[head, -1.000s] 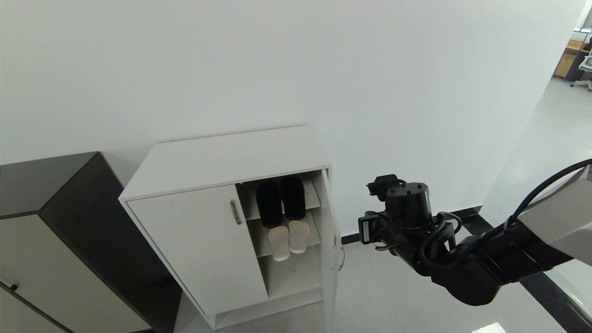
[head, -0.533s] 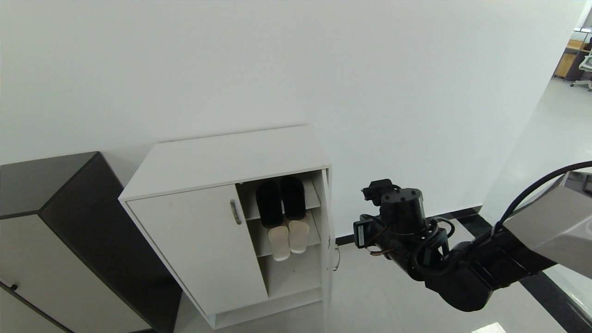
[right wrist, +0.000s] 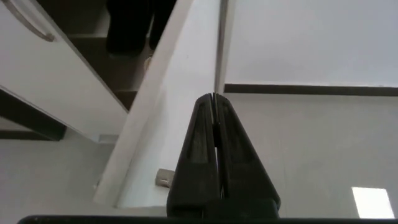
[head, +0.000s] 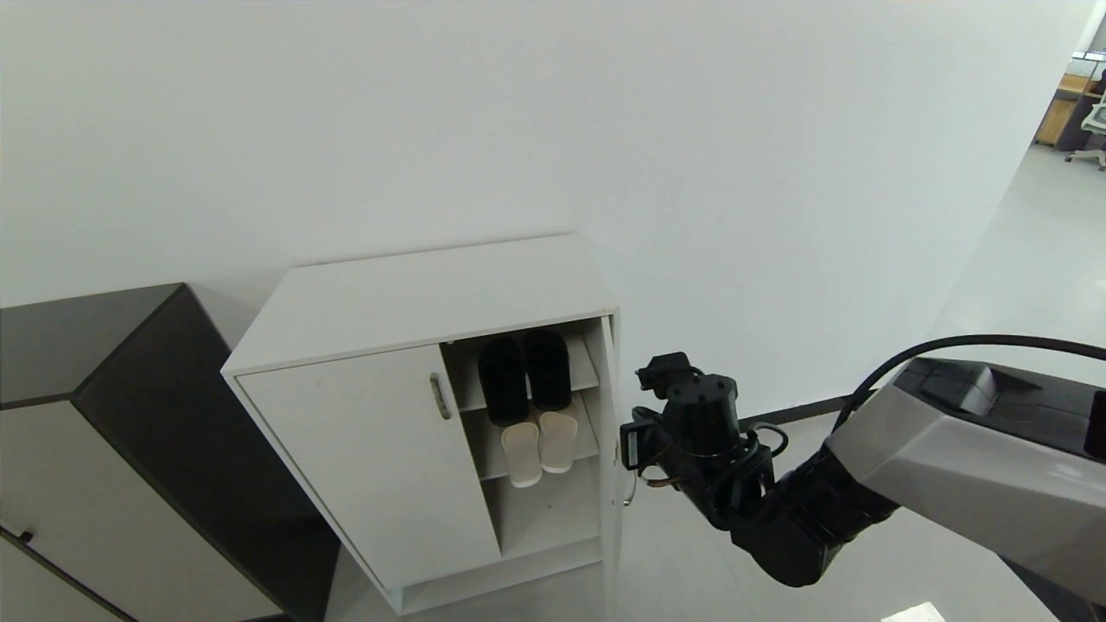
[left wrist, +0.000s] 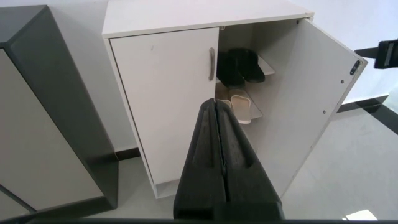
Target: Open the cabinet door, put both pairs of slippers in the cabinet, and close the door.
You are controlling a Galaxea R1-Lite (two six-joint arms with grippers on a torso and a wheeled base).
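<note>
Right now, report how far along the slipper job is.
Done: the cabinet's door stands open, with the black slippers on the top shelf and the pale slippers on the shelf below. In hand: the right claw, shut, sits by the outer face of that door. Left: shutting the door.

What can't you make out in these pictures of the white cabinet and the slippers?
- White wooden cabinet's left half inside: head and left wrist views, behind its closed left door.
- Whether the shut right tool touches the open right door: right wrist view, depth unclear.
- Lowest compartment: left wrist view, behind the shut left tool.
- Flat black slippers' far ends: head view, in shadow.
</note>
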